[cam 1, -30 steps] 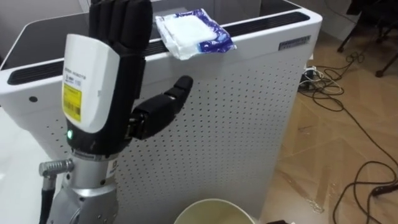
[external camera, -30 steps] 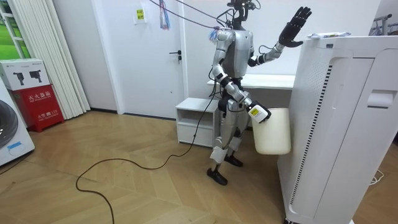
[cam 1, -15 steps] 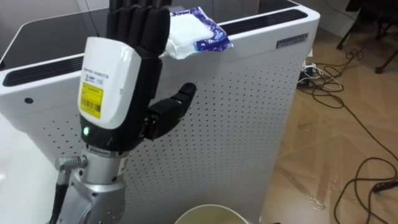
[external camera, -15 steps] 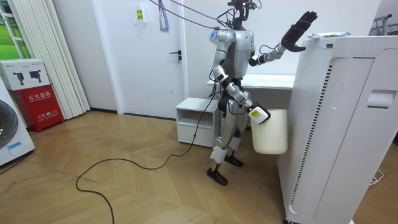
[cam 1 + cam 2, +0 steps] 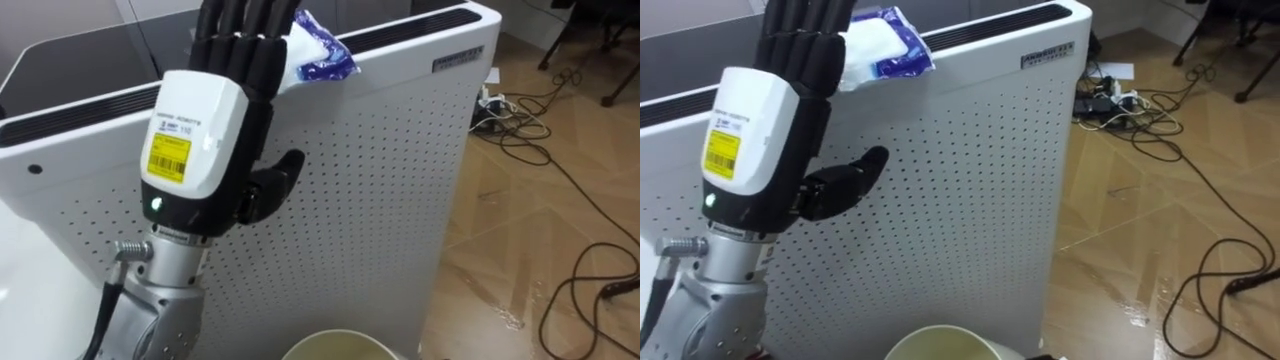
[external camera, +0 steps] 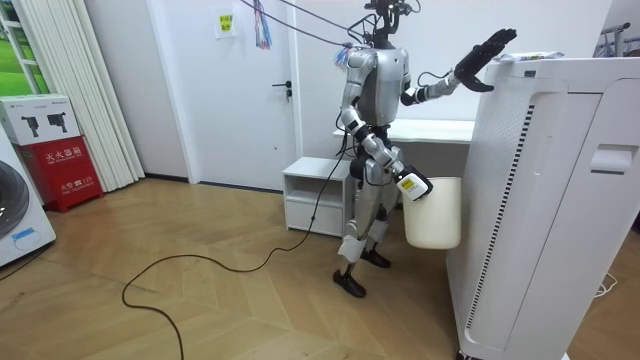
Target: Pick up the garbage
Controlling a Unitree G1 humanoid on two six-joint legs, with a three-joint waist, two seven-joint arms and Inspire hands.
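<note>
The left hand (image 5: 205, 140) was held up, its fingers (image 5: 245, 30) straight and open, tips over the white-and-blue packet (image 5: 320, 55), which lay at its 1 o'clock atop the white perforated cabinet (image 5: 380, 150). The right hand (image 6: 411, 184) was at a cream bin (image 6: 432, 215)

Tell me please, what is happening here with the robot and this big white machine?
The robot stands beside a tall white appliance. Its left hand, open with straight fingers, is raised to the top edge, right by a white-and-blue packet lying there. Whether it touches the packet I cannot tell, but the packet is not yet grasped. The right hand is at the rim of a cream bin by the robot's hip.
</note>
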